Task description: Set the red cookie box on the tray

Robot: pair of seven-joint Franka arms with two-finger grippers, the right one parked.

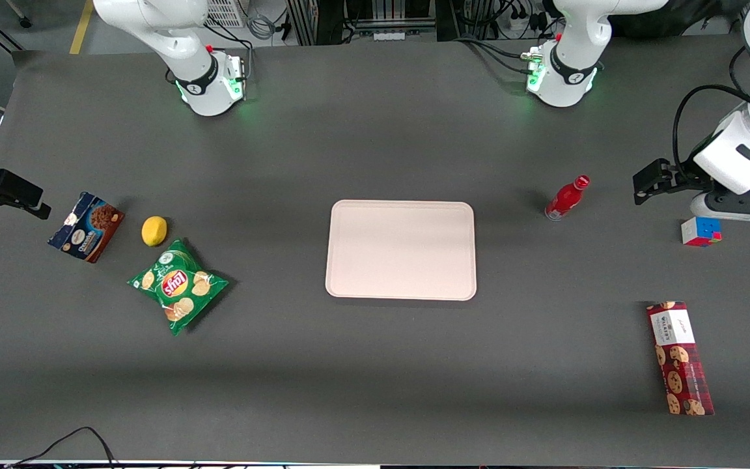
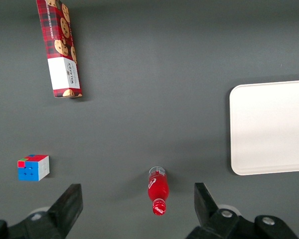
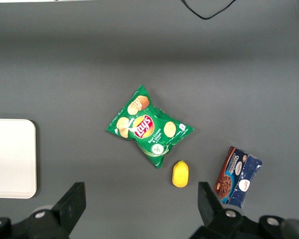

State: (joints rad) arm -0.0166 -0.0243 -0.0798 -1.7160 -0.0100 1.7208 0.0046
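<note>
Gripper point(image 2: 134, 209) hangs above worktop point(image 1: 375, 130) at working arm's end, fingers point(image 2: 70, 201) spread wide, holding nothing. Your red cookie box point(image 1: 679, 357) lies flat near worktop's front edge, toward same end, white label end pointing away from front camera. Tray point(image 1: 401, 250) sits mid-worktop, bare, well apart from box. Red bottle point(image 1: 566, 198) and colour cube point(image 1: 700, 231) lie farther back than box.

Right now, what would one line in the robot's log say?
stage: not started | gripper: open, above red bottle | red cookie box: flat on table, untouched | tray: nothing on it
</note>
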